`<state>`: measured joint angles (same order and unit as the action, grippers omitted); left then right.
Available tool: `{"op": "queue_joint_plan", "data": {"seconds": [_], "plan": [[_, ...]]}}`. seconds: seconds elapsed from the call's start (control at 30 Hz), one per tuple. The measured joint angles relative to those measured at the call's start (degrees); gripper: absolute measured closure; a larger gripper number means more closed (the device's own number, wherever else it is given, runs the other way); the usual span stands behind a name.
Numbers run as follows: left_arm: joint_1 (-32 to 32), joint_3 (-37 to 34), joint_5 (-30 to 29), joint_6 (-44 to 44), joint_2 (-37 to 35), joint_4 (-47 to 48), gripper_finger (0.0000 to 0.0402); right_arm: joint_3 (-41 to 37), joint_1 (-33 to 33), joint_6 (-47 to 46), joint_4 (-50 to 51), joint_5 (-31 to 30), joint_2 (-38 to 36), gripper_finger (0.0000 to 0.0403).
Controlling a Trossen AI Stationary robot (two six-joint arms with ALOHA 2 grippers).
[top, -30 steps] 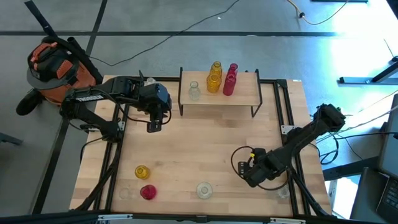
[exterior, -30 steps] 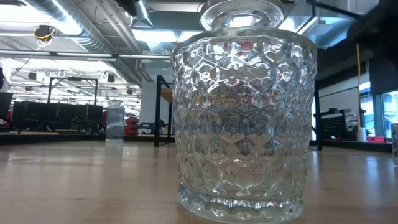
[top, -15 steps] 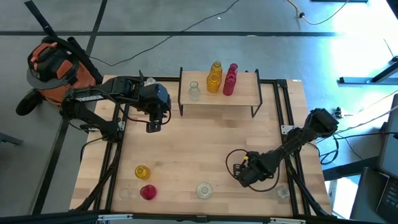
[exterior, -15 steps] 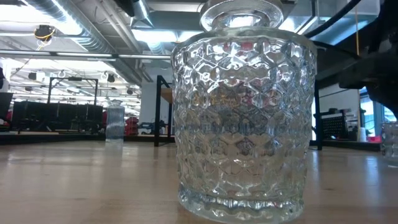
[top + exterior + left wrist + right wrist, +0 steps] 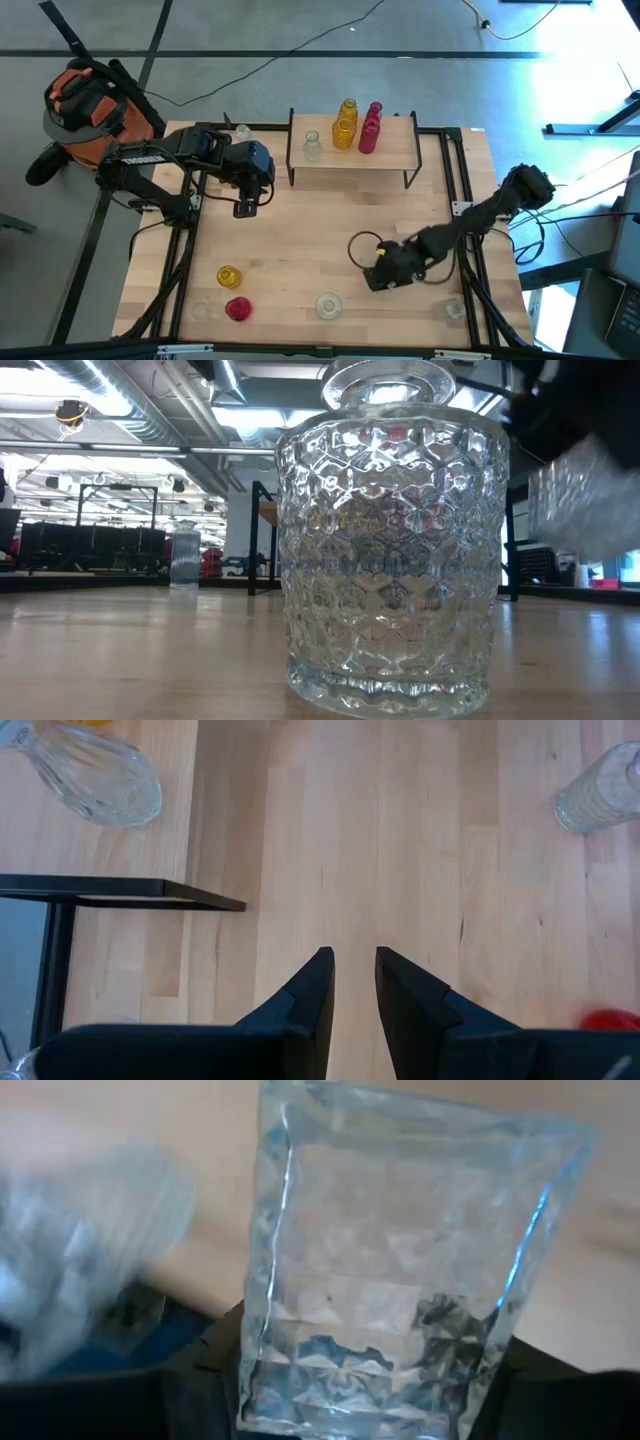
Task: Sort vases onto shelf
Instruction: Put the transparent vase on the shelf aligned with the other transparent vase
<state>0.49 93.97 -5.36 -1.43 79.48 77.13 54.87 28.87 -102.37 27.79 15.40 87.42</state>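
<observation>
**A clear vase in my right gripper, over the near right of the table**

From above, my right gripper (image 5: 383,276) sits low over the table (image 5: 330,235), right of centre toward the near edge; what it carries is hard to make out from here. My left gripper (image 5: 245,204) hangs near the shelf's left end. The shelf (image 5: 395,155) stands at the far edge with a clear vase (image 5: 312,146), two yellow vases (image 5: 345,124) and two red vases (image 5: 369,128) on it. Along the near edge stand a yellow vase (image 5: 228,275), a red vase (image 5: 237,309) and a clear patterned vase (image 5: 328,305).

At table height, that patterned vase (image 5: 392,540) fills the middle, and a blurred clear vase (image 5: 585,500) is up off the table at right.

Past my left fingers (image 5: 312,1000), which stand a narrow gap apart with nothing between them, lies bare wood.

My right wrist camera shows a clear faceted vase (image 5: 400,1270) clamped between my dark fingers.
</observation>
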Motion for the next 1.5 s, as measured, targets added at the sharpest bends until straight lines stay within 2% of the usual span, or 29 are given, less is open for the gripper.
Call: {"op": "queue_joint_plan", "data": {"seconds": [0.13,0.27,0.5,0.63,0.8,0.93,1.0,1.13,1.3,1.4,1.5], "plan": [[-0.17,0.00,-0.01,0.07,-0.01,-0.38,0.0333,0.35,-4.77,8.36,0.11,18.47,-1.16,0.0197],[-0.17,0.00,-0.01,0.38,-0.02,-0.72,0.0333,1.01,-8.63,17.31,4.82,32.27,-0.73,0.0197],[-0.44,0.00,-0.04,-0.44,-0.01,-0.98,0.0333,0.96,-13.22,34.13,17.48,47.04,5.84,0.0197],[-1.11,0.00,-0.03,-1.57,-0.01,-1.55,0.0333,0.92,-14.50,41.37,17.38,53.62,13.08,0.0197],[-2.69,0.00,-0.05,-3.38,-0.02,-1.56,0.0333,0.92,-15.58,47.03,16.18,57.09,21.21,0.0197],[-3.98,0.00,-0.05,-4.19,0.00,-1.66,0.0333,0.92,-15.29,49.05,14.34,58.13,24.75,0.0196],[-4.51,0.00,-0.07,-4.22,0.00,-1.89,0.0333,0.98,-14.91,49.44,13.75,57.40,25.15,0.0176],[-4.83,0.00,-0.05,-4.20,0.00,-2.59,0.0333,1.04,-15.04,49.88,13.53,52.09,25.34,0.0104],[-4.79,0.00,-0.07,-4.15,0.00,-3.89,0.0333,2.34,-15.52,48.96,14.04,48.62,25.35,0.0032],[-4.81,0.00,-0.07,-4.09,-0.01,-4.47,0.0333,4.10,-16.22,48.74,14.76,46.37,25.27,0.0013],[-4.81,0.00,-0.07,-4.11,0.00,-4.76,0.0333,6.58,-16.66,48.74,17.59,42.72,24.21,0.0011]]}}
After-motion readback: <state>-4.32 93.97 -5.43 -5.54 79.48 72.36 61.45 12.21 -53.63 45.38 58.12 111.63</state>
